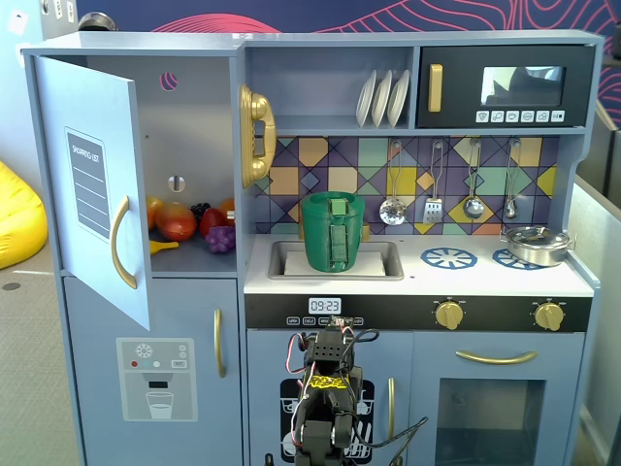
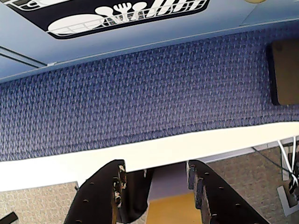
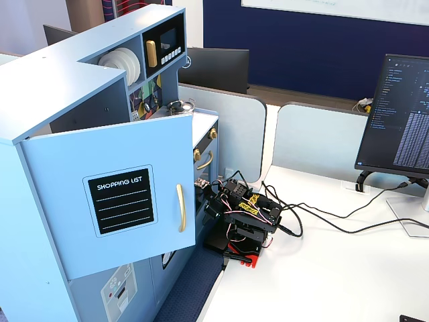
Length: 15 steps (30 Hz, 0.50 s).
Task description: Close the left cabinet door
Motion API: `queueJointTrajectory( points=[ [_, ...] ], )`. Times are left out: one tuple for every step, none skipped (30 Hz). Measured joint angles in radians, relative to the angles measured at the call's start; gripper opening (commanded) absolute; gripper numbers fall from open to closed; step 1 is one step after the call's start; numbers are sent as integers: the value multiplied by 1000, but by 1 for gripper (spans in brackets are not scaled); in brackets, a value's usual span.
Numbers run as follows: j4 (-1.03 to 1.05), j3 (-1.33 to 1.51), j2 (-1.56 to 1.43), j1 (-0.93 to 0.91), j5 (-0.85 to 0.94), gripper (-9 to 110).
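Note:
The left cabinet door (image 1: 97, 184) is a light-blue panel with a black "SHOPPING LIST" board and a curved gold handle (image 1: 121, 243). It stands wide open, swung out from the cabinet's left edge. It also shows in the side fixed view (image 3: 114, 201), with its handle (image 3: 180, 208) facing the arm. My arm (image 1: 325, 408) sits folded low in front of the kitchen, on the white table (image 3: 322, 282), well below and to the right of the door. In the wrist view my gripper (image 2: 156, 179) is open and empty, over the table edge and the blue carpet (image 2: 140, 93).
Toy fruit (image 1: 189, 223) lies inside the open cabinet. A green basket (image 1: 333, 231) stands in the sink and a gold phone (image 1: 255, 136) hangs beside the cabinet. The water-dispenser door (image 1: 155, 379) below is shut. A monitor (image 3: 402, 121) and cables (image 3: 322, 225) are on the table.

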<state>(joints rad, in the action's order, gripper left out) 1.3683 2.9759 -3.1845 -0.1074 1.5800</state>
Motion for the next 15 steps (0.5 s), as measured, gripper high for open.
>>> queueJointTrajectory(
  points=[
    [0,0,0,0,0,0],
    [0,0,0,0,0,0],
    [0,0,0,0,0,0],
    [0,0,0,0,0,0],
    [0,0,0,0,0,0],
    [0,0,0,0,0,0],
    [0,0,0,0,0,0],
    [0,0,0,0,0,0],
    [0,0,0,0,-3,0],
    [0,0,0,0,-11,0],
    [0,0,0,0,-17,0],
    [0,0,0,6,-21,0],
    [0,0,0,17,-21,0],
    [0,0,0,32,-21,0],
    [0,0,0,55,-21,0]
  ],
)
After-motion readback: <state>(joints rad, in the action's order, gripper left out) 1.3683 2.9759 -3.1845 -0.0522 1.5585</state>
